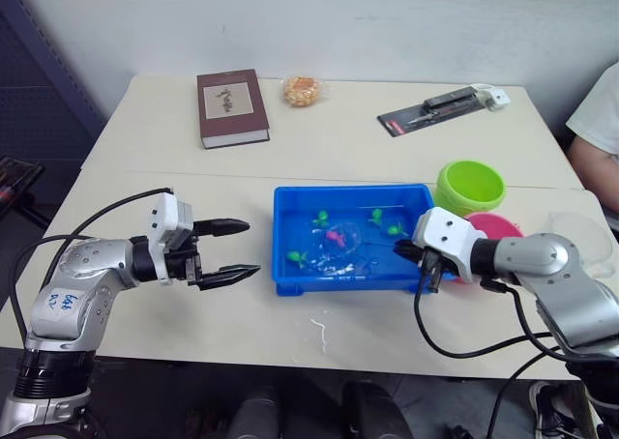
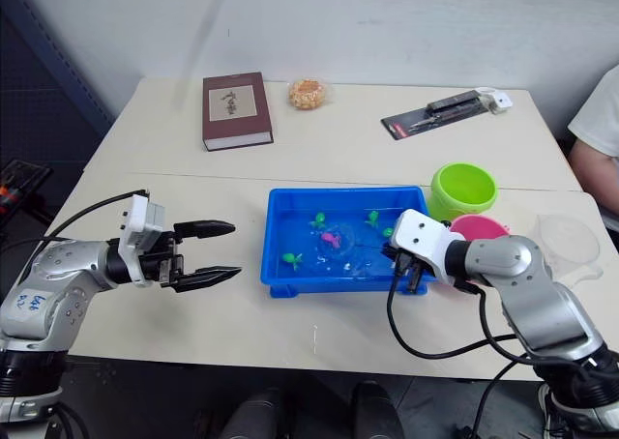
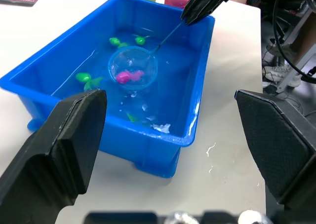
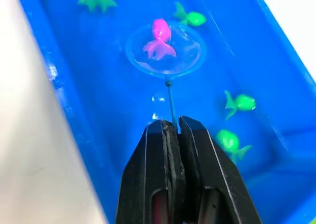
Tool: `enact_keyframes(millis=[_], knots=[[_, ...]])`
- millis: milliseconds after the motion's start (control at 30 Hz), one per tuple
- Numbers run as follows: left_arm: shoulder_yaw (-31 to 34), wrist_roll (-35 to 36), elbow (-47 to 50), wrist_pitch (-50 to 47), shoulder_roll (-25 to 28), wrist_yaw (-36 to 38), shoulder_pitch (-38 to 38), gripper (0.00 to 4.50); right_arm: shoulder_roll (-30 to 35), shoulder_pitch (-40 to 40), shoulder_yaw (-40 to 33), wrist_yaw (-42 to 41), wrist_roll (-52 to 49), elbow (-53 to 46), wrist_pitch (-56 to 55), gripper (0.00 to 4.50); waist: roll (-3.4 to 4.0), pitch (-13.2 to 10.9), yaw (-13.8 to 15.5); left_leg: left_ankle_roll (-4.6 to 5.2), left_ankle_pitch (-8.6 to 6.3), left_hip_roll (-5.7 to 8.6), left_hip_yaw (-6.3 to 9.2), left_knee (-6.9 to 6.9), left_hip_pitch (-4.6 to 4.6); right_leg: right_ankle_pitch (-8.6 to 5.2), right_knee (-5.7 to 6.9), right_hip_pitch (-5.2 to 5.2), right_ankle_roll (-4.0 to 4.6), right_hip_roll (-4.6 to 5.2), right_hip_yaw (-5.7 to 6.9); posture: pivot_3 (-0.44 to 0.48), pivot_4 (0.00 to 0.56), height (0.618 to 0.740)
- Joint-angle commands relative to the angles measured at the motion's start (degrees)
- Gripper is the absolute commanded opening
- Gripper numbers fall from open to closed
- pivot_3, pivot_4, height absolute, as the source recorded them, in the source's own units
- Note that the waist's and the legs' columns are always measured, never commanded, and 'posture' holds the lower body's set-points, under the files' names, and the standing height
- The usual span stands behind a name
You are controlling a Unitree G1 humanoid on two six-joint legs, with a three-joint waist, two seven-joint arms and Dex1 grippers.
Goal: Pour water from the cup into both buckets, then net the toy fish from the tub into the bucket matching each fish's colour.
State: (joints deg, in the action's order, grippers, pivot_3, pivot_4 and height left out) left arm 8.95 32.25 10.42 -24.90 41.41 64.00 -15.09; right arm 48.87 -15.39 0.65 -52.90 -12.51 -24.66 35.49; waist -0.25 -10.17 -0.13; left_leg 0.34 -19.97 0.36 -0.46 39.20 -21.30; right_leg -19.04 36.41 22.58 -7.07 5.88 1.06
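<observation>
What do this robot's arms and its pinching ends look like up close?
Both arms are silver-grey metal with black joints and loose black cables. Each wrist carries a white boxy block. The left gripper and right gripper end in black, tapered jaws. The left arm bears blue handwritten marks.

The tub (image 1: 290, 228) is showing a bright blue against the pale cream table (image 1: 145, 139). A magenta fish (image 4: 159, 37) is lying in the net (image 4: 165, 52), whose hoop is reading blue with pale mesh and a thin dark handle. Green fish (image 4: 239, 103) are glowing around it. One bucket (image 1: 471, 186) is looking lime green, the other (image 1: 495, 226) pink. The cup (image 1: 583, 243) is showing clear. Both grippers' fingers (image 1: 227, 275) are showing black on white and silver arms. A maroon book (image 1: 231, 107) is carrying a beige cover panel.
</observation>
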Motion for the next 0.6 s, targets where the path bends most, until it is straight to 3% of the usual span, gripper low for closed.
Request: enact_keyframes(millis=[33, 267, 600], knots=[[0.34, 1.24, 1.41, 0.33, 0.47, 0.55, -1.18, 4.44, 1.00, 2.30, -9.20, -2.17, -6.74, -3.83, 0.89, 0.00, 0.00, 0.00, 0.00, 0.00, 0.00, 0.00, 0.00, 0.00, 0.00, 0.00, 0.00, 0.00, 0.00, 0.01, 0.00, 0.000, 0.150, 0.738], [-2.38, 1.28, -1.22, 0.65, -1.37, 2.24, -6.12, 4.44, 1.52, 11.75, -25.85, -3.46, -16.07, -5.44, 3.87, 0.00, 0.00, 0.00, 0.49, 0.02, -0.01, 0.03, 0.02, 0.00, 0.02, 0.00, -0.03, -0.09, 0.00, -0.08, 0.02, 0.000, 0.150, 0.738], [-7.54, 0.03, -8.16, 2.00, -6.60, 5.57, -15.05, 4.44, -4.12, 29.60, -47.00, -0.77, -17.63, -9.16, 0.11, 0.00, 0.01, 0.01, 1.11, 0.03, -0.01, 0.04, -0.10, 0.01, 0.10, 0.00, 0.06, -0.09, -0.01, -0.26, -0.06, 0.000, 0.150, 0.738]])
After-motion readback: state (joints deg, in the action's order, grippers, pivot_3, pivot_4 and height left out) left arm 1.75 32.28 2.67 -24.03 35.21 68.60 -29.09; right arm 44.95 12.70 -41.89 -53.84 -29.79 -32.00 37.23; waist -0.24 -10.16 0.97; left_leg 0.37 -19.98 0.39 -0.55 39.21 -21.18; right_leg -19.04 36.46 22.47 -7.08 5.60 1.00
